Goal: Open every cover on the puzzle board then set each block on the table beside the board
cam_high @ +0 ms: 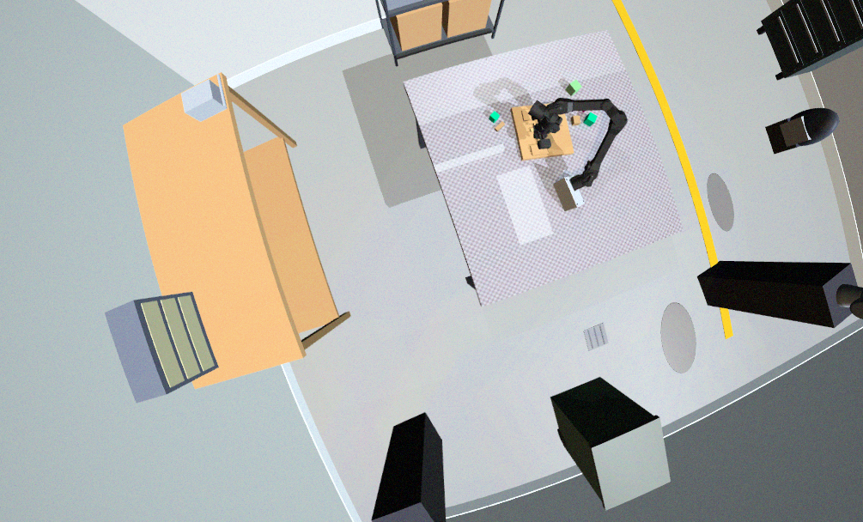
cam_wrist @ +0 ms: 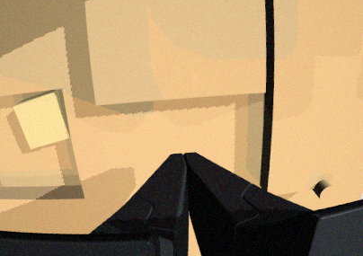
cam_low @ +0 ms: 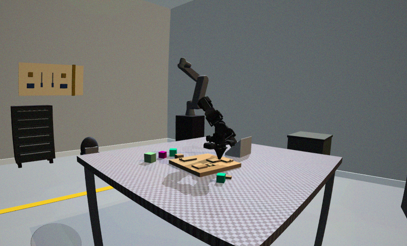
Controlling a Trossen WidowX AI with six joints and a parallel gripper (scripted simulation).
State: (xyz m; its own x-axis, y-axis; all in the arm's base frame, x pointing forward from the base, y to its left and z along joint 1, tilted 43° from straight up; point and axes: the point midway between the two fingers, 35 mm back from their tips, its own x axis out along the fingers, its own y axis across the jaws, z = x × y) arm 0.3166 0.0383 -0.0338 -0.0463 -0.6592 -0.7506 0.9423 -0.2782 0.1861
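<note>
The wooden puzzle board [cam_high: 526,154] [cam_low: 183,164] lies on the table. My gripper [cam_low: 219,158] [cam_wrist: 183,165] is shut and empty, fingertips low over the board; contact is unclear. In the wrist view a flat wooden cover [cam_wrist: 180,41] lies just ahead of the tips, beside a long dark slot [cam_wrist: 269,73]. To the left, a pale yellow block [cam_wrist: 42,119] sits turned in an uncovered square well. Other covers [cam_low: 187,159] [cam_low: 199,166] show on the board. A green block [cam_high: 574,87] [cam_low: 150,157], a magenta block [cam_low: 162,154] and teal blocks [cam_high: 495,116] [cam_low: 220,177] [cam_high: 590,118] [cam_low: 173,152] rest on the table beside it.
Small wooden pieces [cam_high: 575,119] [cam_low: 178,155] [cam_high: 499,126] [cam_low: 229,177] lie beside the board near the teal blocks. A grey wedge-shaped object [cam_high: 568,193] [cam_low: 241,147] stands beyond the board, near the arm's base. The arm reaches over the board and hides part of it from above.
</note>
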